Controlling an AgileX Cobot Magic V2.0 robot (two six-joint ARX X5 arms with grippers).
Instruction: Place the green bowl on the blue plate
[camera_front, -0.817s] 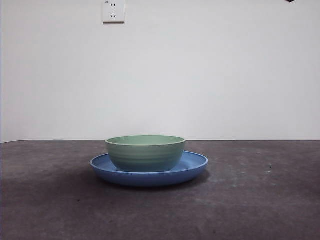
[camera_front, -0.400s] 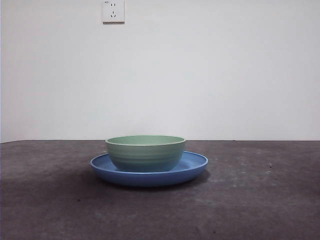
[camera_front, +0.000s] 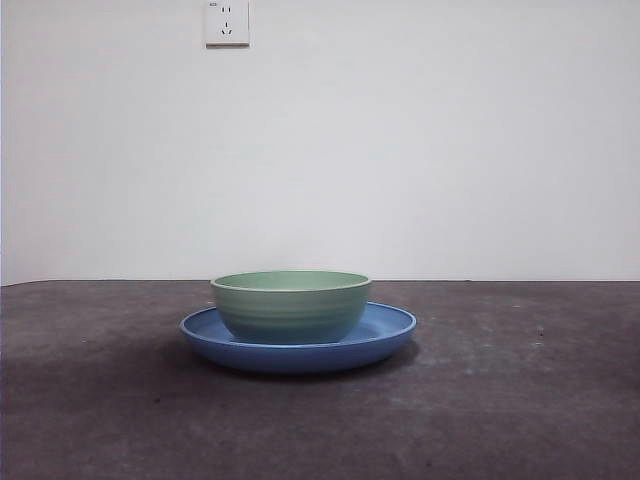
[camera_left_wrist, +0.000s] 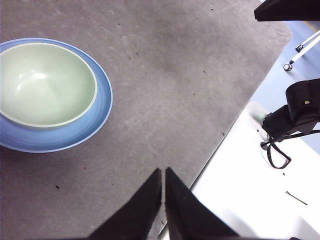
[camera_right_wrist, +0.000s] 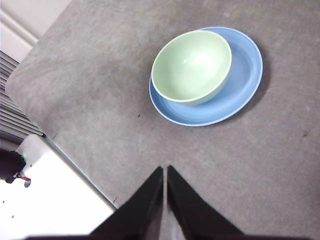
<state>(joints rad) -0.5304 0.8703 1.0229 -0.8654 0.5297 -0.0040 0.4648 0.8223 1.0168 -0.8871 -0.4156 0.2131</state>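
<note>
The green bowl (camera_front: 291, 306) stands upright on the blue plate (camera_front: 385, 335) in the middle of the grey table, a little off the plate's centre. Both also show in the left wrist view, bowl (camera_left_wrist: 42, 85) on plate (camera_left_wrist: 102, 112), and in the right wrist view, bowl (camera_right_wrist: 191, 66) on plate (camera_right_wrist: 242, 80). My left gripper (camera_left_wrist: 163, 172) is shut and empty, high above the table's edge, well away from the bowl. My right gripper (camera_right_wrist: 165, 170) is shut and empty, high and apart from the plate. Neither arm shows in the front view.
A wall socket (camera_front: 227, 22) sits on the white wall behind the table. The grey mat's edge (camera_left_wrist: 220, 145) borders a white surface with a black cable and mount (camera_left_wrist: 292, 112). A white ledge (camera_right_wrist: 45, 195) lies beyond the mat's edge in the right wrist view.
A black arm tip at the front view's top right corner one second ago has left the picture. The bowl and plate have not moved.
</note>
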